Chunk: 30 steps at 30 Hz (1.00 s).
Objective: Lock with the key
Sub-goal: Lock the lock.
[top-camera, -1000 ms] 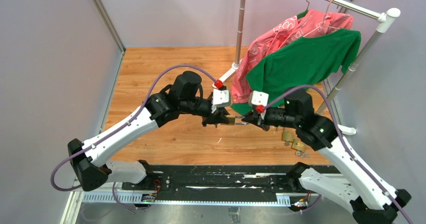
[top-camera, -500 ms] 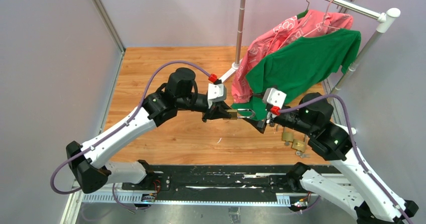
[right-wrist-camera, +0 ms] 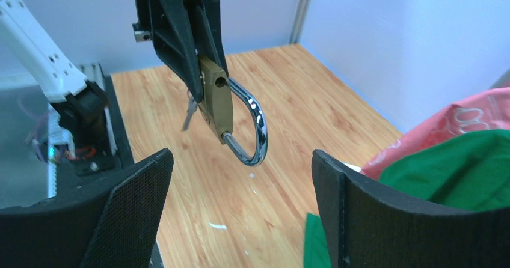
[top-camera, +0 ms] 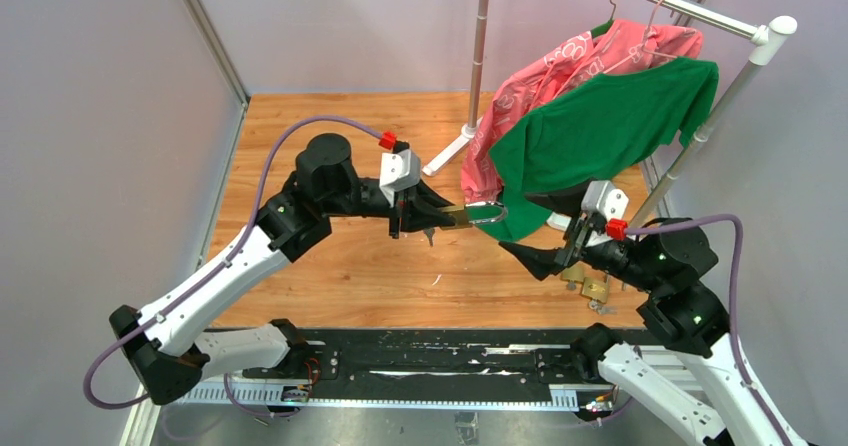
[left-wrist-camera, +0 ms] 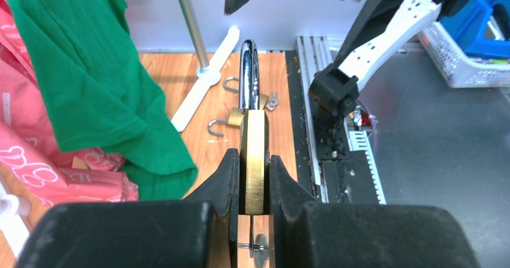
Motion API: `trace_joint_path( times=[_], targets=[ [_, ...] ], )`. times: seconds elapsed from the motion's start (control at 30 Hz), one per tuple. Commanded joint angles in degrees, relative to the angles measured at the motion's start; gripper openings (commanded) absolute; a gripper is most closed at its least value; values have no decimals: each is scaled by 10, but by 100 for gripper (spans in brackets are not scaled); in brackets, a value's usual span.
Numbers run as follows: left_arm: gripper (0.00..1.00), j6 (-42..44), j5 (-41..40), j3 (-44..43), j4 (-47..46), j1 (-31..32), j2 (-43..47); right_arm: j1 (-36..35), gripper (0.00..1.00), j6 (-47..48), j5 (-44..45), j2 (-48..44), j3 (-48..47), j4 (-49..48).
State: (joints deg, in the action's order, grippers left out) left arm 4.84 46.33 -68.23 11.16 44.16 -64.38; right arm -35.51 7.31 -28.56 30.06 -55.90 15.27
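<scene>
Holding: my left jaws are clenched on the brass padlock (left-wrist-camera: 255, 154), raised above the table's (top-camera: 330, 266) middle.
Key: the key (right-wrist-camera: 189, 113) dangles beside the lock body.
Right: my right jaws gape wide, empty, facing the shackle (right-wrist-camera: 257, 130), apart from it.

A golden brass colour is shown by the flat metal padlock body (left-wrist-camera: 254, 160), and a bright silver by its curved steel shackle (left-wrist-camera: 249, 76). The short-sleeved T-shirt (top-camera: 600, 126) is seen in plain green, while the hanging pink garment (top-camera: 560, 66) is patterned with white. Honey-brown grain is carried by the wooden tabletop (top-camera: 400, 276); the arm cables (top-camera: 738, 266) are coloured purple.
</scene>
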Motion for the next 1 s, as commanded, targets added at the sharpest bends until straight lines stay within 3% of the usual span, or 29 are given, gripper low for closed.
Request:
trace_joint_path(
  times=[0.0,0.17,0.23,0.37,0.43,0.63,0.7,0.83,0.9,0.97],
  targets=[
    [0,-72,26,9,-116,-1,44,9,88,-103,-24,-3,47,-113],
    [0,-123,44,9,-157,0,70,9,88,-194,-76,12,115,-305],
    [0,-128,50,10,-156,0,79,6,80,-214,-141,55,113,-377],
    [0,-144,43,14,-156,0,89,-22,65,-211,-191,137,81,-414],
    [0,-148,38,14,-157,0,90,-41,62,-193,-194,150,73,-420],
    [0,-160,26,5,-157,-1,82,-58,68,-163,-205,156,71,-418],
    [0,-162,20,6,-159,-2,80,-59,79,-149,-235,157,63,-394],
    [0,-179,1,9,-180,-6,77,-59,92,-141,-204,142,76,-361],
    [0,-182,4,11,-194,-6,74,-58,91,-165,-178,140,88,-399],
    [0,-180,8,14,-194,-6,71,-59,79,-174,-161,145,85,-413]
  ],
)
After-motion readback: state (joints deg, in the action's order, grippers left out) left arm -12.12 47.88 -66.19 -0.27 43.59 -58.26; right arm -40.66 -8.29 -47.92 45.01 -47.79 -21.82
